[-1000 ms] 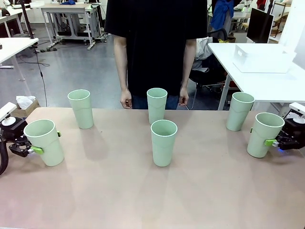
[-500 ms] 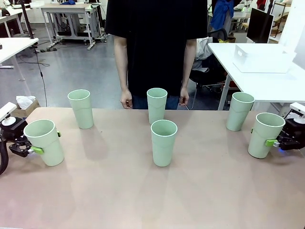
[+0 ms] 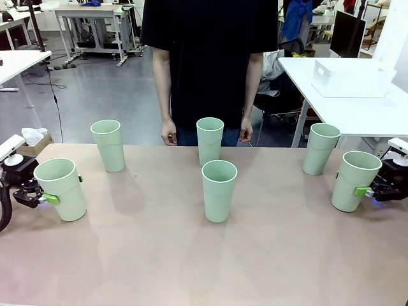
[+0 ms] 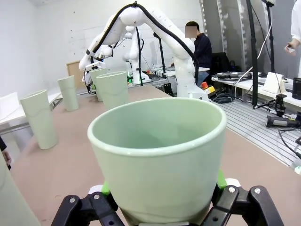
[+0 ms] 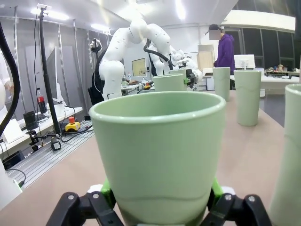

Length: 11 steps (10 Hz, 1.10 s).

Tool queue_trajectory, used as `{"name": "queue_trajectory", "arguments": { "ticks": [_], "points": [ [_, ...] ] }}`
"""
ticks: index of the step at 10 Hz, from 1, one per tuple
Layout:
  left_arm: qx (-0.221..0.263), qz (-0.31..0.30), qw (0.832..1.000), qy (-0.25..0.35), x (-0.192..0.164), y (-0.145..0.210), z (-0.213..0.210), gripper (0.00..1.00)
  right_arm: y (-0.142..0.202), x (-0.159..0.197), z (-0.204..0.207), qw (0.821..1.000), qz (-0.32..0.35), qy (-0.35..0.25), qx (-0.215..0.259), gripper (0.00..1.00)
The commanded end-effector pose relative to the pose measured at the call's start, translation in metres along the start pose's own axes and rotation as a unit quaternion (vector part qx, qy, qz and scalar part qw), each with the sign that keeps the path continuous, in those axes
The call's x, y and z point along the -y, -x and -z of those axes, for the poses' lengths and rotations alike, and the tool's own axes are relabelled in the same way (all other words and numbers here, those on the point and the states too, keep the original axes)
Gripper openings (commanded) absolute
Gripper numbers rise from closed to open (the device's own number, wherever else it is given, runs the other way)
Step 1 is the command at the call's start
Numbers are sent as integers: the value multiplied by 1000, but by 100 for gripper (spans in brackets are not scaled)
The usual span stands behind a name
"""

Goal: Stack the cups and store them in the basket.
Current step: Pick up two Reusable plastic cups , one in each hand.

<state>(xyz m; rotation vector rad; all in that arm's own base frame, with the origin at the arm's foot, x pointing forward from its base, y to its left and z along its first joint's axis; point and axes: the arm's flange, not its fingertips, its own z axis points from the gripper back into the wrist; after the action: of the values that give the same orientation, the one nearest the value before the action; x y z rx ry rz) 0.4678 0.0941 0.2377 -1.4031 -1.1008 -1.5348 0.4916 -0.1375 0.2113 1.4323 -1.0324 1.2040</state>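
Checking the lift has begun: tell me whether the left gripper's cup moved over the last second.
Yes, slightly. The held cup in the left gripper has crept toward picture right, narrowing its gap to the unmoved far-left cup.

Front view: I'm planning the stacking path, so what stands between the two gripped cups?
In the front view, one free cup stands roughly midway between the left-held cup and the right-held cup; otherwise bare table.
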Motion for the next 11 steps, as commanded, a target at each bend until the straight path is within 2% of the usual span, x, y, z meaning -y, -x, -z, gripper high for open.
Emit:
{"name": "queue_trajectory", "arguments": {
  "ticks": [1, 3, 7, 11],
  "points": [
    [21, 30, 999, -21, 4, -30, 27, 88, -31, -24, 36, 998, -48, 31, 25, 86],
    [9, 40, 998, -54, 5, -59, 46, 88, -58, -43, 65, 995, -76, 49, 47, 86],
    [32, 38, 990, -131, 26, -100, 75, 88, -78, -70, 97, 991, -88, 78, 68, 86],
    [32, 18, 989, -140, 43, -118, 85, 88, -85, -85, 102, 990, -73, 106, 53, 86]
  ]
}}
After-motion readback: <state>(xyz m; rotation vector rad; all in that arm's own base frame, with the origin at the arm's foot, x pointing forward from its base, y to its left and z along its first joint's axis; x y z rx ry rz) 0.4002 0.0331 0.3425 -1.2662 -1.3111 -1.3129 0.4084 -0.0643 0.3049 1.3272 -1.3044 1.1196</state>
